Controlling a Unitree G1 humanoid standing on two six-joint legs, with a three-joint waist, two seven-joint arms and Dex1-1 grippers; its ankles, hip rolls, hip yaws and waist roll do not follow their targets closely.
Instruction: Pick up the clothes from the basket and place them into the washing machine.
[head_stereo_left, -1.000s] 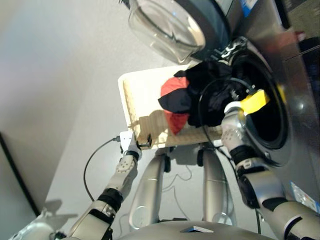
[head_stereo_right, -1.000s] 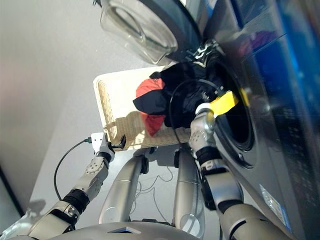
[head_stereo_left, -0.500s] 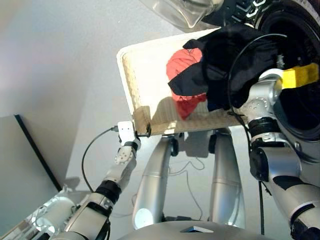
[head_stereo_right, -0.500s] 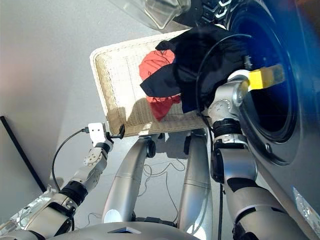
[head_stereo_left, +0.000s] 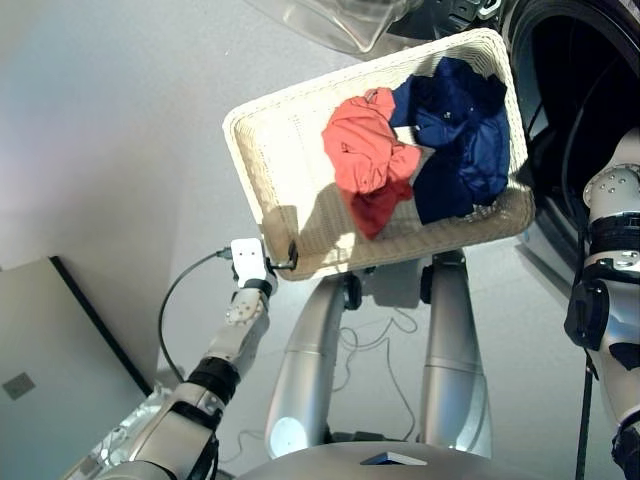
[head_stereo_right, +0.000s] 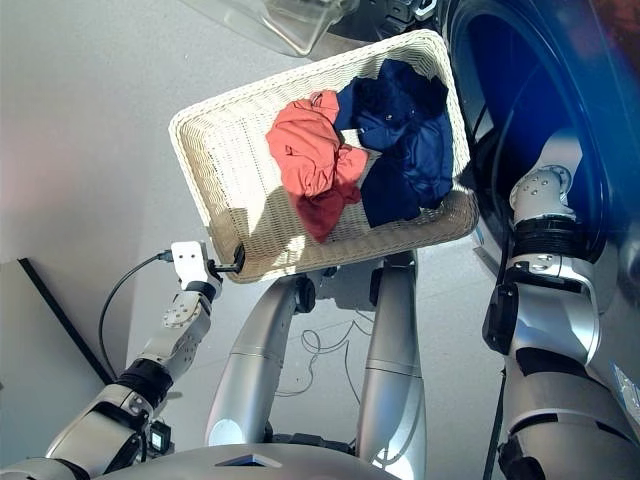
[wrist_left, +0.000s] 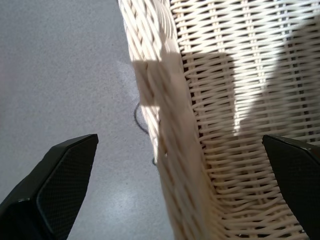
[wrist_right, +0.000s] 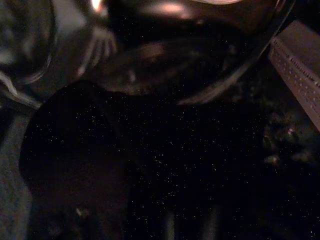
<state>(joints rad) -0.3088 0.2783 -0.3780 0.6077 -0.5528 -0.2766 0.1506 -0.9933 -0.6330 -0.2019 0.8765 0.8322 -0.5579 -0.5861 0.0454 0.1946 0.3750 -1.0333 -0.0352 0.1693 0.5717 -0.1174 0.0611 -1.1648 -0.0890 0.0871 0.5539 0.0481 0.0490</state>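
My left pincer (wrist_left: 170, 200) straddles the basket (head_stereo_left: 262, 190) rim, spread wide; right pincer's state unclear. Beside the washing machine (head_stereo_right: 520, 60), the clothes (head_stereo_left: 440, 140) look soft, light: pinch a bunched fold

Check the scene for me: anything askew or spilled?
Nothing spilled. The cream-white woven basket sits skewed to the dark grey washing machine, with the left pincer open astride its corner rim. The coral-red garment and navy blue garment lie inside.
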